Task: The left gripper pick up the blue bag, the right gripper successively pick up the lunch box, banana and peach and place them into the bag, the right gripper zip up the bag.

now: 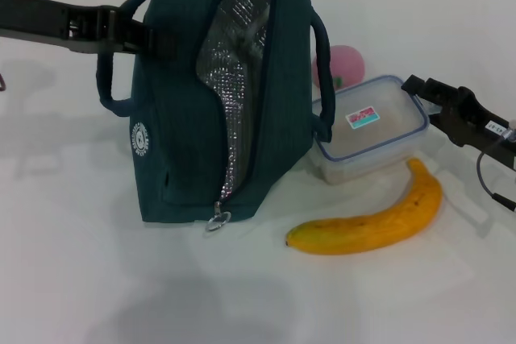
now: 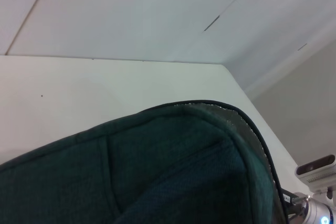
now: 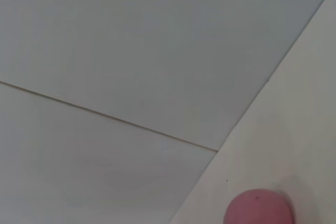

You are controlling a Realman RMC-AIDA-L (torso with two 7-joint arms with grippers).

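- The banana (image 1: pixel 372 221) lies nearest on the white table (image 1: pixel 97 279), right of centre, its curve running from low on the left up toward the right, with dark specks along the skin
- Just left of the banana's near end, the ring zip pull (image 1: pixel 217 220) hangs at the bottom of the open zip of the blue bag (image 1: pixel 189 126)
- The blue bag stands upright left of centre, unzipped down its front so the silver foil lining (image 1: pixel 238 62) shows; a small round white logo (image 1: pixel 140 138) sits on its left face
- The lunch box (image 1: pixel 372 124) rests on the table just right of the bag and just beyond the banana, lid on, a small coloured sticker (image 1: pixel 364 117) on top
- The right gripper (image 1: pixel 428 96) reaches in from the right edge, right at the box's far right corner; its fingers sit a little apart, and whether they touch the box I cannot tell
- The left gripper (image 1: pixel 149 38) comes in from the far left at the bag's left loop handle (image 1: pixel 113 78); fingers closed on the bag's left side, just past that handle
- The peach (image 1: pixel 342 65) sits farthest back, behind the box and partly hidden by the bag's right handle (image 1: pixel 324 78); the right wrist view also shows the pink fruit on the table near its far edge
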